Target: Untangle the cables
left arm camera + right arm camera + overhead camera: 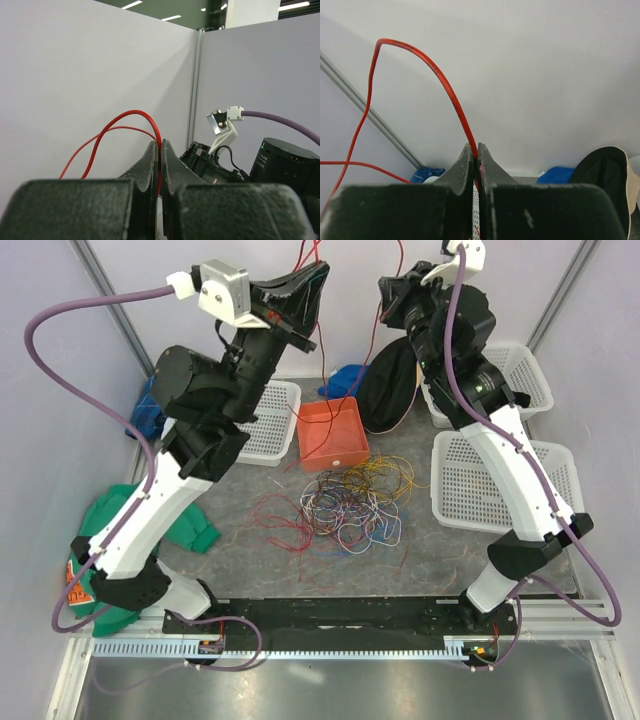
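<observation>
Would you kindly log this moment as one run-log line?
left gripper: shut on red cable | right gripper: shut on red cable | both raised | cable tangle on table

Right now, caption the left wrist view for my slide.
Left gripper shut on a looping red wire, pale wall behind.

Grey table point(440, 562): cable tangle point(352, 502), orange tray point(332, 436), white baskets point(482, 482).
</observation>
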Tool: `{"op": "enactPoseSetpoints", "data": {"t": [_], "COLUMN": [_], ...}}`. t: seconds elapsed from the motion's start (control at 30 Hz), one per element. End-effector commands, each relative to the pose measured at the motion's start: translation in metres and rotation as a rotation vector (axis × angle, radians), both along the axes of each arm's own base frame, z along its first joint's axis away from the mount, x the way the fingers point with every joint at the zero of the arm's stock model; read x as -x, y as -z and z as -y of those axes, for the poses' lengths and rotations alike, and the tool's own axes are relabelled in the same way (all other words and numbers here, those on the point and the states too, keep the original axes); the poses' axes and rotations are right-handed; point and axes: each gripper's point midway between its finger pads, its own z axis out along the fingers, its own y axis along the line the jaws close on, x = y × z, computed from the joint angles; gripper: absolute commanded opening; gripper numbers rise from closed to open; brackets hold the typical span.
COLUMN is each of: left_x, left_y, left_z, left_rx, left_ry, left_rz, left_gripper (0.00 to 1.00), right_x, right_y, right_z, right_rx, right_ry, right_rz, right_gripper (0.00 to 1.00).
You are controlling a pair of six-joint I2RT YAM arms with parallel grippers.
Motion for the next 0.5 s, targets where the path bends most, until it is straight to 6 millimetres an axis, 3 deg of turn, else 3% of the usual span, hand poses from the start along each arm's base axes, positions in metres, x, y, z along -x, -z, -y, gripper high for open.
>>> {"op": "enactPoseSetpoints", "data": {"t": [0.0,0.17,0.27,0.4,0.47], "left_x": [-0.012,-0.043,-0.058,-0.099,-0.117], "left_y": [-0.027,-0.021,-0.02,0.005,0.013], "left_z": [-0.001,0.025,0.024,0.03,0.024], "left_rx": [0.026,0.004,0.022,0.026,0.043], "left_ry": [-0.046,-0.015,-0.012,0.008,0.012], "left_rz": [0.109,0.101,0.098,0.029,-0.003], "left_gripper": [0.02,0.02,0.02,0.02,0.02], "right_x": [-0.009,-0.026,-0.041,-0.064,-0.074], "right_y": [-0.028,-0.027,-0.017,0.004,0.015], "right_z": [0.009,0.009,0.011,0.017,0.018], "right_rx": [-0.114,-0.139,-0.149,-0.158,-0.172], "right_ry": [-0.046,-0.072,-0.078,-0.084,-0.083], "right_rz": [0.07,0.089,0.073,0.045,0.033], "right_gripper": [0.0,0.0,0.0,0.0,0.0]}}
